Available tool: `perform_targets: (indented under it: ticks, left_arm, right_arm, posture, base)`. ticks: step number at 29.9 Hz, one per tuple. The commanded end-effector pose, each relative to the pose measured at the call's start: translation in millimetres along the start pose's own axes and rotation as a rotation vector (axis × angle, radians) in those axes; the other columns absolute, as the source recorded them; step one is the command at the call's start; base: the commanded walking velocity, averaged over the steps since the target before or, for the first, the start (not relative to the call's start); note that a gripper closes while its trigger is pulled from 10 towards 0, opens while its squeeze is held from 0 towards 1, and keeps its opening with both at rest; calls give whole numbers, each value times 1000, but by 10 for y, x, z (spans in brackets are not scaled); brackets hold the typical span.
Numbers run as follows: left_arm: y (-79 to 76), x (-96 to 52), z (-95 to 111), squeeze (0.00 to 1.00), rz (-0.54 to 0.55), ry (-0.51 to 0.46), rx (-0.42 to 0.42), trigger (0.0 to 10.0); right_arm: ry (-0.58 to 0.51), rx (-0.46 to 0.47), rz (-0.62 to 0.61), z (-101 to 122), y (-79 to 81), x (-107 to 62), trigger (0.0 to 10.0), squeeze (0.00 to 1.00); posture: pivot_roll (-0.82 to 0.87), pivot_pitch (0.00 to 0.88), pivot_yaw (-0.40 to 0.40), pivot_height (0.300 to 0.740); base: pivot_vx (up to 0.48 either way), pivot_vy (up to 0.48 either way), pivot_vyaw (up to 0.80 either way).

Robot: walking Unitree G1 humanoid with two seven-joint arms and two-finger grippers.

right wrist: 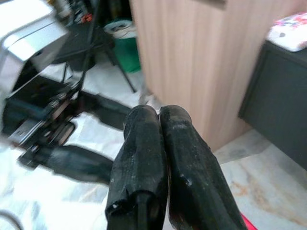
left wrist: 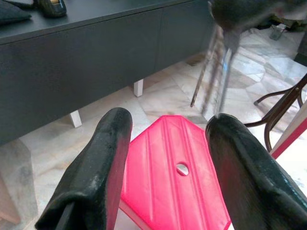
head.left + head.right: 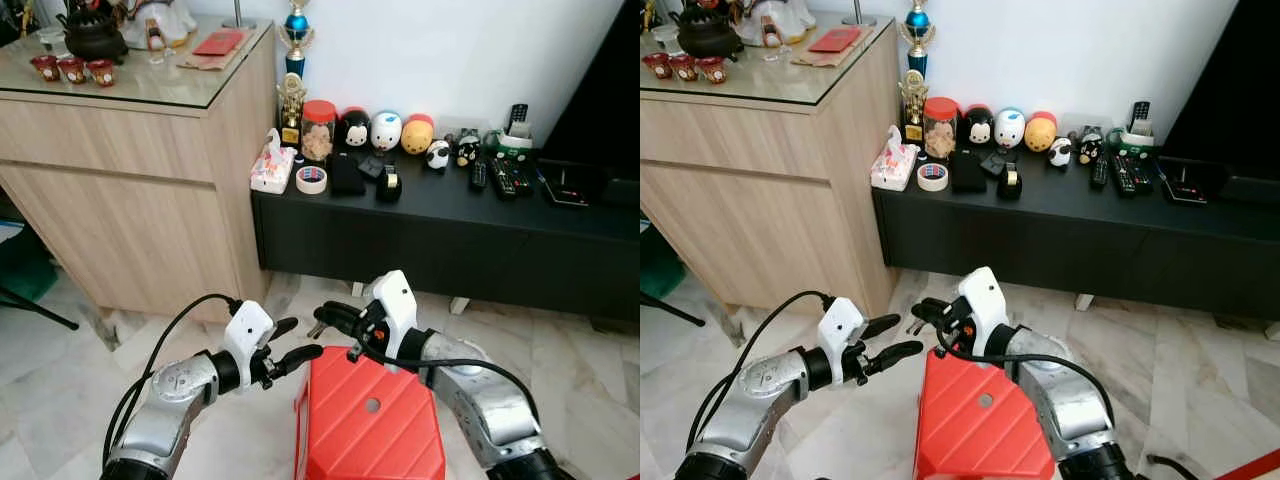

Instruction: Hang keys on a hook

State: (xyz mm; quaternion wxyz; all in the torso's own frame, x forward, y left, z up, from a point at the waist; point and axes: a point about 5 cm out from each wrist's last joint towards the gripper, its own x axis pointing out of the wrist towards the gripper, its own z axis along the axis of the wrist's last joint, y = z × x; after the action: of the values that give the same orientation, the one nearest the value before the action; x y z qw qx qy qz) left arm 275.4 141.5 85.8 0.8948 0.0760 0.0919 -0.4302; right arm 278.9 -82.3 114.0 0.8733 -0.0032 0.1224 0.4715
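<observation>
My right gripper (image 3: 326,313) is shut on a small bunch of silver keys (image 3: 316,328), which hangs below its black fingertips. In the left wrist view the keys (image 2: 217,72) dangle, blurred, from a dark shape at the top. My left gripper (image 3: 308,336) is open just left of the keys, with its two fingers (image 2: 108,158) spread wide and nothing between them. Both grippers hover over a red plastic stool (image 3: 370,420). Seen from the right wrist, the right gripper's fingers (image 1: 144,143) are pressed together, and the left gripper (image 1: 53,129) lies beyond them.
A low black cabinet (image 3: 450,240) ahead carries toy figures, a jar, a tape roll (image 3: 311,179), a tissue pack and remotes. A wooden sideboard (image 3: 130,190) with a glass top stands at the left. The floor is pale marble. A green bin (image 1: 125,43) stands by the sideboard.
</observation>
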Motion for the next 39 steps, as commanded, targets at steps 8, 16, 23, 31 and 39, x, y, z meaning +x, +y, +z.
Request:
perform_targets:
  ticks: [8, 16, 23, 31, 39]
  left_arm:
    - [-78, -16, 3, 0, -19, 7, -26, 10000]
    - [-104, -34, 2, 0, -29, 6, -42, 10000]
    - [-113, -24, 23, 0, -46, 0, -48, 5961]
    - [-161, 7, 66, 0, -72, -23, -69, 8431]
    - [-176, 28, 91, 0, -64, -56, -92, 6118]
  right_arm:
    - [43, 8, 20, -33, 22, -54, 10000, 0]
    - [69, 30, 19, -115, 15, -81, 10000, 0]
    - [66, 43, 29, -106, 29, -74, 10000, 0]
    - [58, 62, 28, -107, 31, -60, 10000, 0]
    - [50, 74, 26, -101, 29, -50, 10000, 0]
  posture:
    - [53, 0, -85, 740]
    - [50, 0, -83, 740]
    - [54, 6, -81, 740]
    - [55, 9, -79, 740]
    - [59, 9, -79, 740]
  base:
    - [0, 0, 0]
    - [0, 0, 0]
    - [0, 0, 0]
    - [0, 0, 0]
    - [0, 0, 0]
